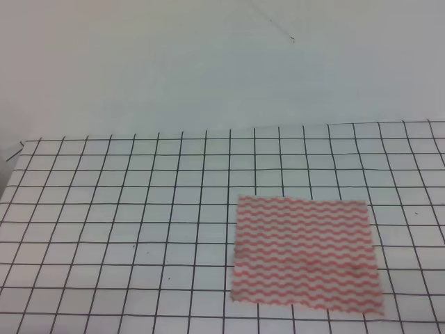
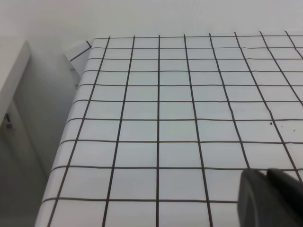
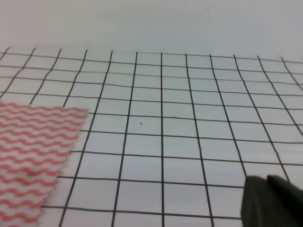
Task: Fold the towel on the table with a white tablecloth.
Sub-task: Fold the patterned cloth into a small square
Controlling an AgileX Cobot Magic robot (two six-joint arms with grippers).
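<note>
Thin pink-red wavy-striped towel point(image 1: 304, 255) lying flat, unfolded, near the front right edge of the grid-printed white tablecloth point(image 1: 139, 209) covering the table. Only dark tips of left gripper point(image 2: 270, 198) and right gripper point(image 3: 272, 201) visible; opening impossible to tell.

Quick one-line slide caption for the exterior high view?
Striped towel lying flat and unfolded on the gridded white tablecloth, right of centre, no arms in view.

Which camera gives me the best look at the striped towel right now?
The exterior high view: the whole towel lies flat and unfolded on the white tablecloth, all four edges visible. The right wrist view catches only one corner at its left edge. The left wrist view shows no towel, only grid cloth.
</note>
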